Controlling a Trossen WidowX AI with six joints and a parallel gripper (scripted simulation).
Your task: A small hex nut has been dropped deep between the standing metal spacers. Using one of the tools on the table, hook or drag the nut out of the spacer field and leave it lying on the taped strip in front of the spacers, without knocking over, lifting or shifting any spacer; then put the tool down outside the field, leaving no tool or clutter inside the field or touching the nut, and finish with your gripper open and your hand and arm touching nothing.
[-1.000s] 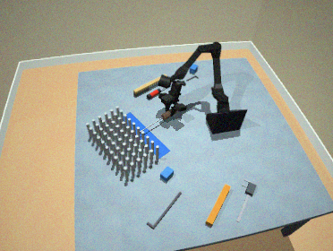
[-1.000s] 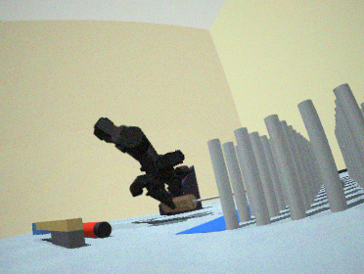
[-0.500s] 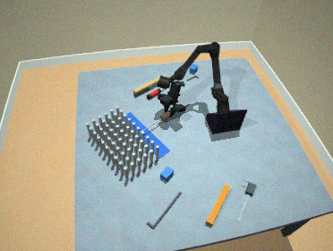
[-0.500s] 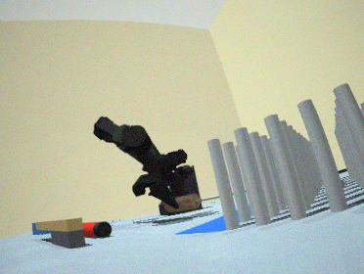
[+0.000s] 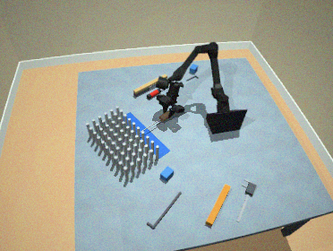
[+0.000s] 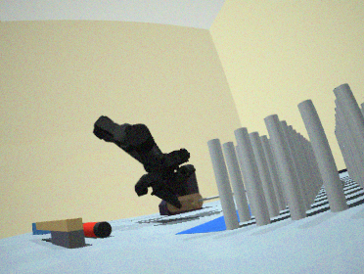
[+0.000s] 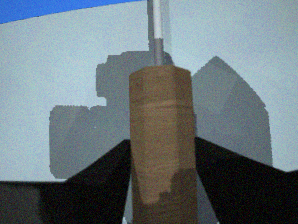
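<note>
Beside the blue strip [image 5: 162,150] [image 6: 207,225] [image 7: 45,7], the gripper [image 5: 166,115] [image 6: 178,202] [image 7: 161,145] clamps the wooden-handled tool [image 5: 165,116] [image 6: 188,202] [image 7: 161,115], its rod pointing from the jaws across the strip toward the spacers [image 5: 127,145] [image 6: 284,166]; the nut, presumably beyond the strip among them, cannot be made out

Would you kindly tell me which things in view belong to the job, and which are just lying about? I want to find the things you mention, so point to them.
For the job:
- wooden-handled rod [image 5: 165,116] [image 6: 183,203] [image 7: 161,130]
- spacers [image 5: 157,152] [image 6: 285,166]
- blue strip [image 5: 164,151] [image 6: 205,226] [image 7: 40,9]
(Nut: not visible.)

Apparently lying about:
- two blue blocks [image 5: 166,173] [image 6: 34,228]
- red cylinder [image 5: 154,93] [image 6: 91,229]
- tan bar [image 5: 145,88] [image 6: 59,224]
- orange bar [image 5: 218,204]
- long bent rod [image 5: 166,209]
- grey-headed piece [image 5: 251,188]
</note>
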